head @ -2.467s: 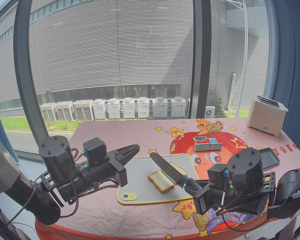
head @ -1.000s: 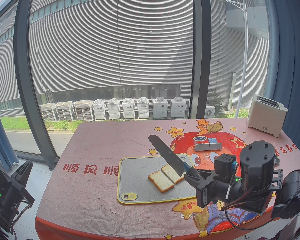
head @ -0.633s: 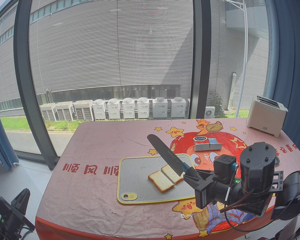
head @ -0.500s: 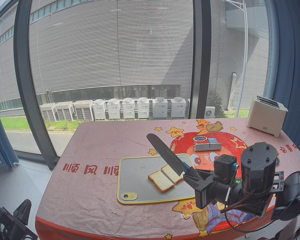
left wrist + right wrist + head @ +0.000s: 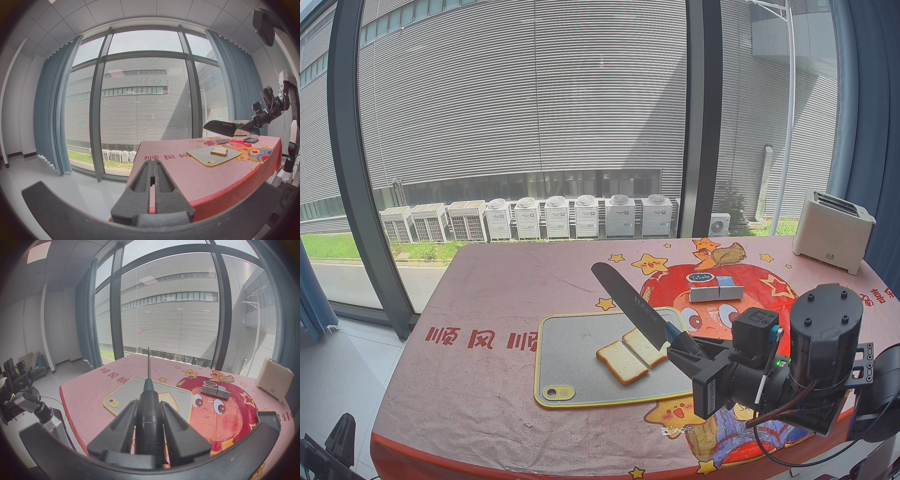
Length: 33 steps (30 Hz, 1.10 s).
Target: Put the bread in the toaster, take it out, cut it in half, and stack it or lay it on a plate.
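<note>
The bread lies cut in two halves, one (image 5: 622, 362) nearer and one (image 5: 645, 347) farther, side by side on the grey cutting board (image 5: 569, 350). My right gripper (image 5: 682, 351) is shut on the handle of a dark knife (image 5: 628, 304), whose blade slants up over the board's far right part, clear of the bread. In the right wrist view the knife (image 5: 148, 371) points out over the bread (image 5: 167, 399). My left gripper (image 5: 153, 187) is shut on nothing, low and off the table's left front corner. The white toaster (image 5: 832, 230) stands at the far right.
A small grey and blue block (image 5: 715, 289) sits on the pink tablecloth behind the board. A dark tray (image 5: 251, 140) lies to the board's right, near the toaster. The table's left third (image 5: 487, 300) is bare cloth. A large window runs behind the table.
The left arm has pulled away from the board and dropped below the table's left front corner. The right gripper lifted the knife off the slice, which now lies as two separated halves.
</note>
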Tool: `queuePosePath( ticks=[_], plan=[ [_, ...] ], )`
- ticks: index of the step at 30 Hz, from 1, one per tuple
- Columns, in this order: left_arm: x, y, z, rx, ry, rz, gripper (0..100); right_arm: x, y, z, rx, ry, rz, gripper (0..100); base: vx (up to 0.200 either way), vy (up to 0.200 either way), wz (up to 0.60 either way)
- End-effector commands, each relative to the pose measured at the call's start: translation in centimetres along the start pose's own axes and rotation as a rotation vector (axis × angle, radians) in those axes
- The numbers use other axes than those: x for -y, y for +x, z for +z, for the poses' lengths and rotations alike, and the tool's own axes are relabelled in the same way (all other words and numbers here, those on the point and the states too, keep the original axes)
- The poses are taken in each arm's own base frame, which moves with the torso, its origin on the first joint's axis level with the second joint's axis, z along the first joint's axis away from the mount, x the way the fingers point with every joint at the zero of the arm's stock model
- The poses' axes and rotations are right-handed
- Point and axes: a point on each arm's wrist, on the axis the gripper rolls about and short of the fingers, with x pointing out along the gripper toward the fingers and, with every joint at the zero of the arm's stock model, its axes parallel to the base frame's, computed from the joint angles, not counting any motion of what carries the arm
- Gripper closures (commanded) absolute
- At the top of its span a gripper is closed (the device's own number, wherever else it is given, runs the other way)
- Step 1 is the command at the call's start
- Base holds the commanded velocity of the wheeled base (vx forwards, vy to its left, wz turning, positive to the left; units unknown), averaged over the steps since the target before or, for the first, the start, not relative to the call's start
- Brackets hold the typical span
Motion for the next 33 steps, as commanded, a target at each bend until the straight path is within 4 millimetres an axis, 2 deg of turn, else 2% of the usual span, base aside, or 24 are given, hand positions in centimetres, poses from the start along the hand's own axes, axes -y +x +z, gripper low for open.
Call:
queuePosePath(
  ticks=[1,19,33],
  plan=[
    [0.0,-0.1,-0.5,0.007,0.000,0.001,100,0.0,-0.1,0.1,0.006,0.003,0.001,100,0.000,0.000,0.00],
    [0.0,-0.1,-0.5,0.007,0.000,0.001,100,0.0,-1.5,-1.7,0.012,0.021,-0.003,100,0.000,0.000,0.00],
    [0.0,-0.1,-0.6,0.006,0.000,0.000,100,1.0,-2.1,-1.3,0.045,0.044,-0.043,100,0.000,0.000,0.00]
  ],
)
